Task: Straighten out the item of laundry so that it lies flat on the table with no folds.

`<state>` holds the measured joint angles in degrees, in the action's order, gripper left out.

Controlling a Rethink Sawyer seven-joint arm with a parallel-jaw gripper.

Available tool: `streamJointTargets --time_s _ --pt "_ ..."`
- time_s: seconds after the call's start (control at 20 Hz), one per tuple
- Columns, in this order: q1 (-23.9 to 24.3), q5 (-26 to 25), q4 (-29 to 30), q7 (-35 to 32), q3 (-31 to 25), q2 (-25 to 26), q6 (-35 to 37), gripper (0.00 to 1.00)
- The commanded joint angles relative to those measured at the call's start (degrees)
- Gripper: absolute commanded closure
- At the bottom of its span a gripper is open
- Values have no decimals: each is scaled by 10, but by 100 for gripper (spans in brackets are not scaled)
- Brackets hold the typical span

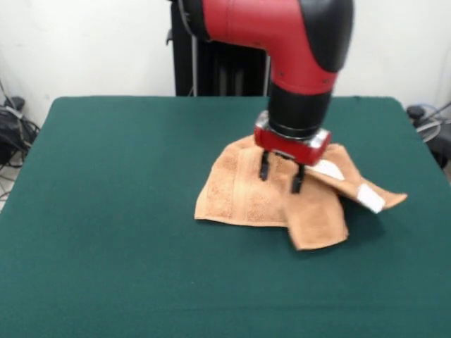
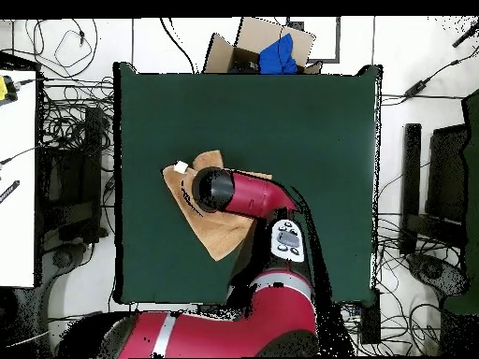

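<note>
The peach-orange towel lies rumpled on the green counter, toward the right of the front view and a little beyond the middle. It is not flat: one flap folds down toward the near edge, and another corner with a white tag sticks out to the right, with a second pale patch showing beside the arm's wrist. The end effector points straight down over the towel's upper middle, its two dark fingers spread apart and gripping nothing, their tips at the cloth's surface. In the overhead view the arm covers much of the towel.
</note>
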<state>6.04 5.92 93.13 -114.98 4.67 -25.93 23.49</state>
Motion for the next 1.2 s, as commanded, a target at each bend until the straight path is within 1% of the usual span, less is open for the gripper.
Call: streamJointTargets --time_s 0.05,0.35,0.5,0.95,1.1,1.2 --pt "28 -58 29 -17 19 -3 -18 0" --pt "19 -68 36 -40 21 -29 11 0" --pt "14 -68 35 -49 21 -32 17 0" --pt "-9 -62 52 -53 46 -87 81 0" --pt "-13 -56 53 -61 43 -85 78 0" --pt "-15 -48 52 -73 34 -70 63 0"
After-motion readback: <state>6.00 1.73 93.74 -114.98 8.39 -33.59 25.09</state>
